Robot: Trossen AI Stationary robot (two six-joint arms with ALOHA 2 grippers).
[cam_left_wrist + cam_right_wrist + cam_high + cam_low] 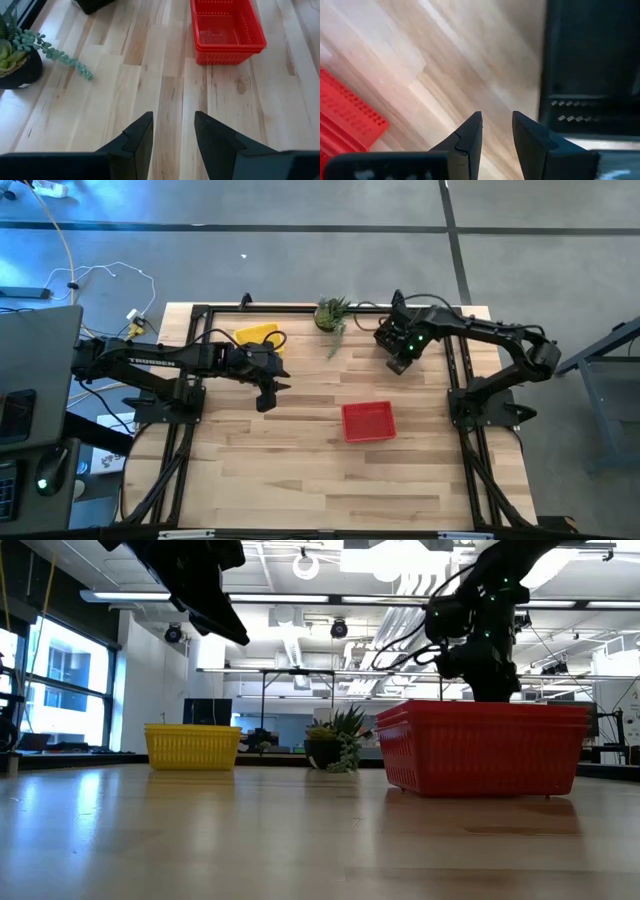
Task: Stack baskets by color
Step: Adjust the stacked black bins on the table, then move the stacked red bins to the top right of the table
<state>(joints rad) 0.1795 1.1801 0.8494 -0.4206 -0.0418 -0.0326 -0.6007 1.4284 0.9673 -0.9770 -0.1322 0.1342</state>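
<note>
The red baskets sit stacked in the middle of the table, the yellow baskets wait at the back, and the left gripper and right gripper hang open and empty, probably ready to sort more

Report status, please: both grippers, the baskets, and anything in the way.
Left gripper open, empty, raised beside yellow baskets. Right gripper open, empty, over black basket. Red baskets stacked mid-table. Potted plant stands between yellow and black.
</note>
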